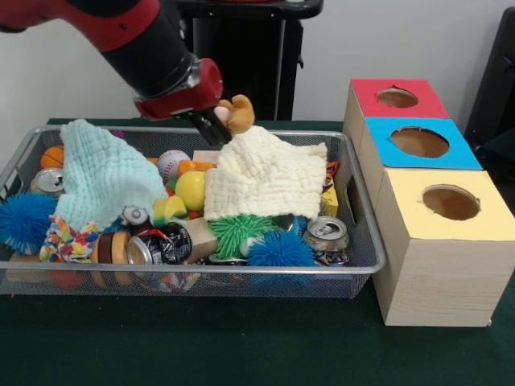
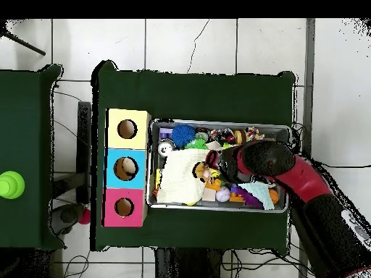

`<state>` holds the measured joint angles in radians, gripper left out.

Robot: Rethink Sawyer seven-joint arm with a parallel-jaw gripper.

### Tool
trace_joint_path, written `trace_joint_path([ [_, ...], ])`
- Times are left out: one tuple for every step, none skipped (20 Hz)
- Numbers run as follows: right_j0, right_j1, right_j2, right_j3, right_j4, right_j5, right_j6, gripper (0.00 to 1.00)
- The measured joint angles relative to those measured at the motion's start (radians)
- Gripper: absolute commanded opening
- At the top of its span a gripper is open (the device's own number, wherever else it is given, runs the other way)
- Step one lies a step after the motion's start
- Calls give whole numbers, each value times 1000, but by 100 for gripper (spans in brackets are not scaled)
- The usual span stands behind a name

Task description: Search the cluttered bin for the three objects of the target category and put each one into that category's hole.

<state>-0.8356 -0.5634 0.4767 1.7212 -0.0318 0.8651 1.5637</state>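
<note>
My gripper (image 1: 226, 121) hangs above the back of the wire bin (image 1: 201, 273), shut on a small tan and orange soft toy (image 1: 237, 113). From overhead, the gripper (image 2: 209, 172) and toy (image 2: 201, 171) sit over the cream cloth (image 2: 180, 177). To the bin's right stands a wooden box with a red hole (image 1: 397, 97), a blue hole (image 1: 419, 142) and a yellow hole (image 1: 451, 202). The bin holds a baseball (image 1: 172, 163), a yellow lemon (image 1: 191, 190), a green spiky ball (image 1: 241, 229), blue spiky balls (image 1: 278, 249) and cans (image 1: 326, 233).
A cream cloth (image 1: 265, 173) and a mint cloth (image 1: 105, 177) cover much of the bin's contents. A crushed dark can (image 1: 161, 244) and a small orange ball (image 1: 52, 157) also lie in it. Green felt (image 1: 241, 338) covers the table.
</note>
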Motion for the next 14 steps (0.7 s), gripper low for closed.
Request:
trace_joint_path([
  [5,-1,0,8,5,-8,0,0],
  [21,-5,0,32,21,-32,0,0],
  [30,-8,0,45,31,-44,0,0],
  [36,-10,0,53,36,-50,0,0],
  [50,-16,0,71,47,-66,0,0],
  [58,-19,0,80,54,-74,0,0],
  [67,-23,0,90,62,-81,1,0],
  [73,-25,0,97,68,-87,2,0],
  [85,-31,0,112,81,-98,4,0],
  [97,-37,0,127,92,-109,6,0],
  [112,-47,0,145,110,-120,9,0],
  [120,-53,0,157,121,-126,10,0],
  [129,-59,0,170,133,-132,10,0],
  [134,-63,0,177,140,-134,11,0],
])
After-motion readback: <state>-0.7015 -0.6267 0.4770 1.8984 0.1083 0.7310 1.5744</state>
